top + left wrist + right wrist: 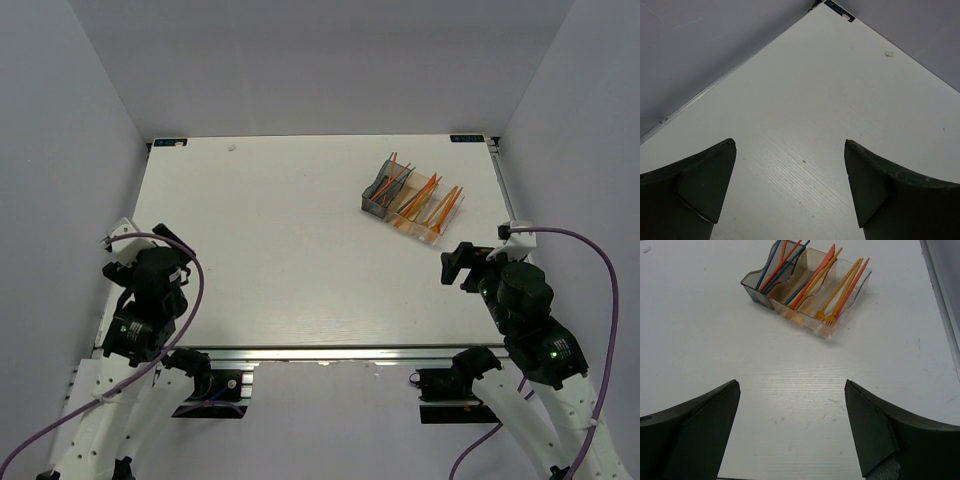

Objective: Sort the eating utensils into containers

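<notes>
Three joined bins (412, 201) stand at the table's back right. In the right wrist view the smoky grey bin (756, 286) holds red and dark blue sticks, the amber bin (801, 271) holds a red knife and orange pieces, and the clear bin (854, 292) holds orange and red forks (832, 300). My right gripper (461, 266) is open and empty, near the bins' front, over bare table (790, 385). My left gripper (172, 247) is open and empty at the near left, over bare table (790, 145).
White walls close in the table on the left, back and right. A small mark (231, 148) lies near the back edge, also in the left wrist view (888, 53). Purple cables (590, 250) run along both arms.
</notes>
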Action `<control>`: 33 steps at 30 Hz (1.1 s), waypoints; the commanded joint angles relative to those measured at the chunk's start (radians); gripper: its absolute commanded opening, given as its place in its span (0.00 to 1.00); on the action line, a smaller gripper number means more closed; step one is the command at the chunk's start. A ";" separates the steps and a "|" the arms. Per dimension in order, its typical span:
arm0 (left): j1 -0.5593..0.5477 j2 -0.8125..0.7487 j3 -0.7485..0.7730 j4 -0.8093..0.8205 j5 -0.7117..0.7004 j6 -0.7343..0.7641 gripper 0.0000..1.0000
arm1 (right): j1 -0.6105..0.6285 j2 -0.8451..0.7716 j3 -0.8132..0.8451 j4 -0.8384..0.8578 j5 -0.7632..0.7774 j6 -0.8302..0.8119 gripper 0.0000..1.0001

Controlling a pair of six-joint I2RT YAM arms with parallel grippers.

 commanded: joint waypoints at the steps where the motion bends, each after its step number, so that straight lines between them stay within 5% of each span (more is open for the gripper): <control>1: 0.000 -0.044 -0.004 0.002 0.003 -0.010 0.98 | -0.001 -0.008 0.020 -0.018 0.069 -0.005 0.89; 33: -0.050 -0.077 -0.036 0.030 0.031 -0.011 0.98 | 0.000 -0.120 -0.125 0.080 0.097 0.002 0.89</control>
